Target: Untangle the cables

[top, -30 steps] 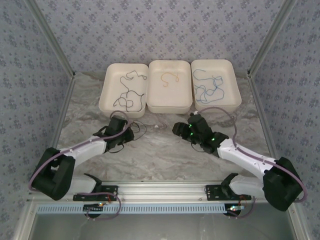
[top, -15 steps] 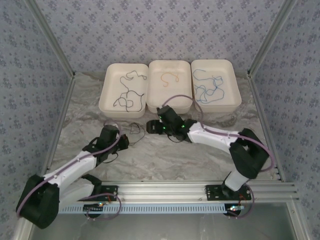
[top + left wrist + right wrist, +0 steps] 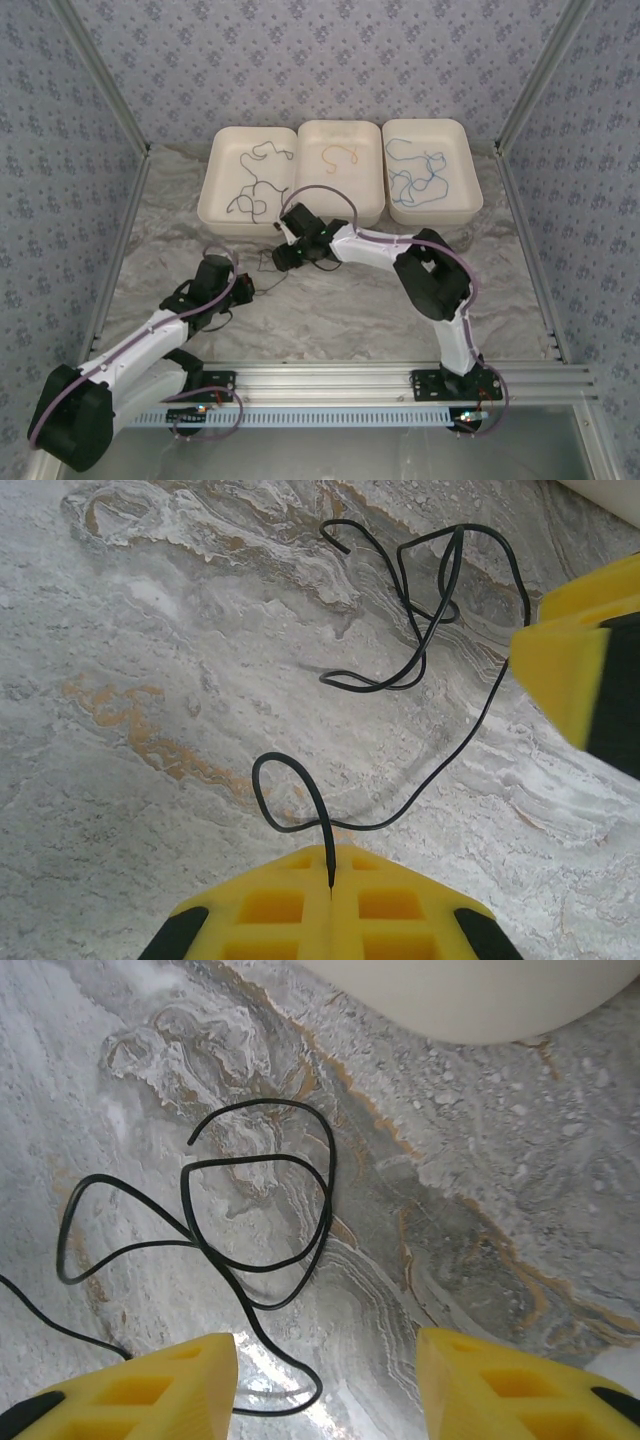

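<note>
A loose black cable [image 3: 268, 262] lies in loops on the marble table in front of the left tray. My left gripper [image 3: 244, 288] is shut on one end of it; in the left wrist view the cable [image 3: 430, 650] runs out from between the closed yellow fingers [image 3: 331, 865] and curls away. My right gripper [image 3: 284, 250] hangs open just over the loops; the right wrist view has the cable [image 3: 250, 1260] under and beside the left finger, with a bend of it between the jaws [image 3: 325, 1380]. One right finger [image 3: 570, 670] shows in the left wrist view.
Three white trays stand at the back: the left tray [image 3: 208, 190] with black cables, the middle tray [image 3: 372, 200] with a short orange cable [image 3: 338, 155], and the right tray [image 3: 472, 195] with blue cables [image 3: 418, 180]. A tray's rim [image 3: 470, 1000] is close ahead of the right gripper.
The right arm has swung left across the table to the black cable. The left gripper has drawn back slightly toward me, now holding the cable end.
</note>
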